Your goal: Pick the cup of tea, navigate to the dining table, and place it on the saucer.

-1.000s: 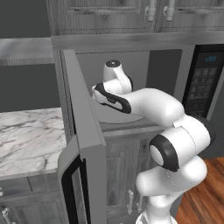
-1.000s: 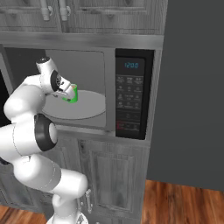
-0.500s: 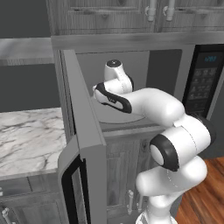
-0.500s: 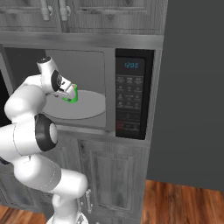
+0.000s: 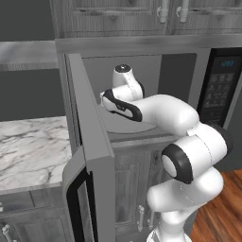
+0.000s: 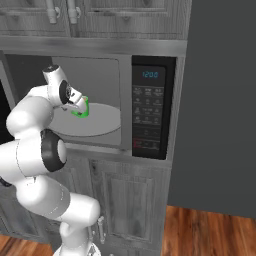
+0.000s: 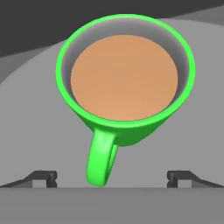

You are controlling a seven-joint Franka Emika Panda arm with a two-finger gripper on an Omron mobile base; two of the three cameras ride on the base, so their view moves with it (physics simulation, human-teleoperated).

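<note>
The cup of tea [image 7: 124, 83] stands on the microwave turntable [image 6: 100, 122], its handle pointing between the released, wide-apart jaws, untouched.

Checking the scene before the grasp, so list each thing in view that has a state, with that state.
cup of tea: upright, full of brown tea, on the turntable, handle toward the gripper, not gripped.
gripper: jaws open, either side of the handle.
microwave door: swung open.
turntable: inside the microwave, carrying the cup.
microwave display: lit.

2 base views flank the arm, both facing the microwave [image 6: 95, 117]; hand view looks close down into the cup [image 7: 124, 83].
</note>
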